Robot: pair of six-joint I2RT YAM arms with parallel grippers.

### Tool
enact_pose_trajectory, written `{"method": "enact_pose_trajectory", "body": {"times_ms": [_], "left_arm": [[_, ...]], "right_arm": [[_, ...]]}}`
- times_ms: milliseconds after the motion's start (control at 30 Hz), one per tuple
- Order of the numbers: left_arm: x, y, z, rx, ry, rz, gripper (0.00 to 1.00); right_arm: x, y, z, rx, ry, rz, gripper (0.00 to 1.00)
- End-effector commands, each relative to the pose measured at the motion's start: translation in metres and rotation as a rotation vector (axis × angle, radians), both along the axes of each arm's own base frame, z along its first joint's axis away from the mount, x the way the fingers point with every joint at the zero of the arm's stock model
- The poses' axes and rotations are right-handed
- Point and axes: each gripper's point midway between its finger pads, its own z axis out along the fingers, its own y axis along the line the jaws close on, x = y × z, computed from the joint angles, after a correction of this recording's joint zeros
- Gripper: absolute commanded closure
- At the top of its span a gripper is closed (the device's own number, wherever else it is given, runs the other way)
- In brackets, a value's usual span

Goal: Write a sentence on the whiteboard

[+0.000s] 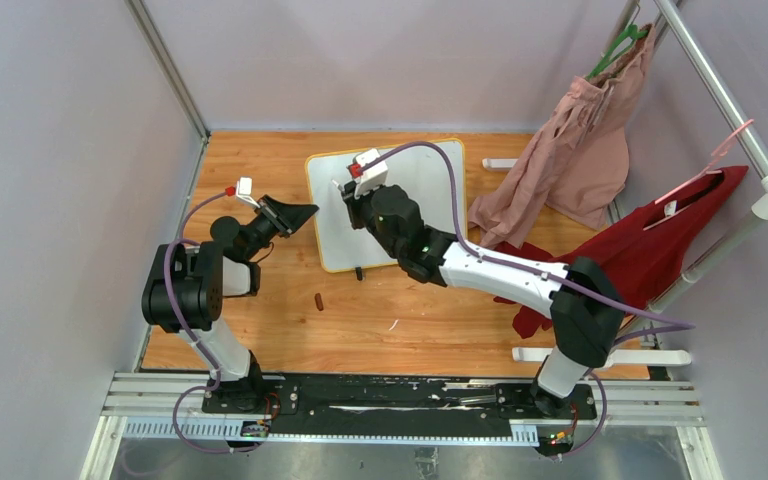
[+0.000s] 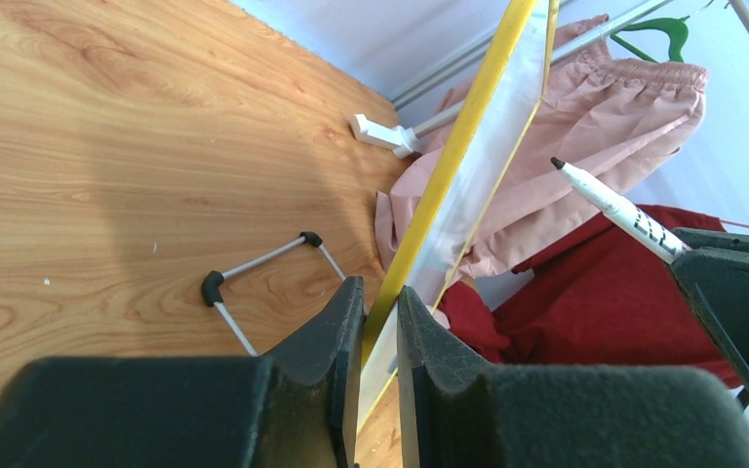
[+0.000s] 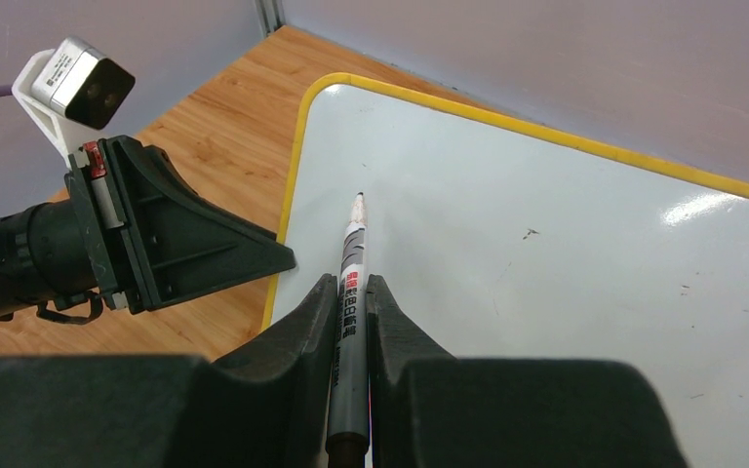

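- Whiteboard (image 1: 420, 170), top view: sits on the wooden bench (image 1: 260, 330) toward the back wall; it has a yellow frame and rounded corners.
- The left tool (image 1: 307, 212) meets the board's left edge. The right tool (image 1: 350, 192) is over the board's left half, its arm reaching in from the right.
- A small dark reddish piece (image 1: 319, 300) lies on the bench in front of the board, apart from it.
- A pink garment (image 1: 580, 150) and a red garment (image 1: 660, 240) hang at the right, with the pink cloth trailing down near the board's right edge.
- Left wrist view: the left tool's two fingers are clamped on the whiteboard's yellow frame. The board is seen edge-on and runs up and away from between them.
- A wire foot (image 2: 213, 287) with black tips rests on the wood just left of the fingers.
- The marker (image 2: 612, 208) comes in from the right, gripped by the right tool. Its dark tip is bare and points toward the board face; I cannot tell whether it touches.
- Right wrist view: the right tool's fingers are pressed together on the marker's barrel. The tip points forward over the white face near the left frame; contact cannot be told here either.
- The left tool's pointed end sits at the frame on the left.
- A few small dark specks (image 3: 529, 233) mark the board face.
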Motion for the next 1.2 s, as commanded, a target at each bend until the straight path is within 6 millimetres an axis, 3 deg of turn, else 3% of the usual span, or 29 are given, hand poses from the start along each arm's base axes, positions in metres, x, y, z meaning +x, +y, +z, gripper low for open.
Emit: {"method": "enact_pose_trajectory", "body": {"times_ms": [0,367,1167], "left_arm": [[-0.001,-0.002,-0.001,0.015,-0.006,0.009,1.00],[-0.002,-0.002,0.001,0.015,-0.015,0.007,1.00],[-0.005,-0.006,0.007,0.013,-0.038,-0.007,1.00]], "right_arm": [[0.003,0.010,0.017,0.060,-0.017,-0.011,1.00],[0.012,0.013,0.008,0.061,0.012,-0.031,1.00],[0.023,0.000,-0.027,0.004,0.080,-0.075,1.00]]}}
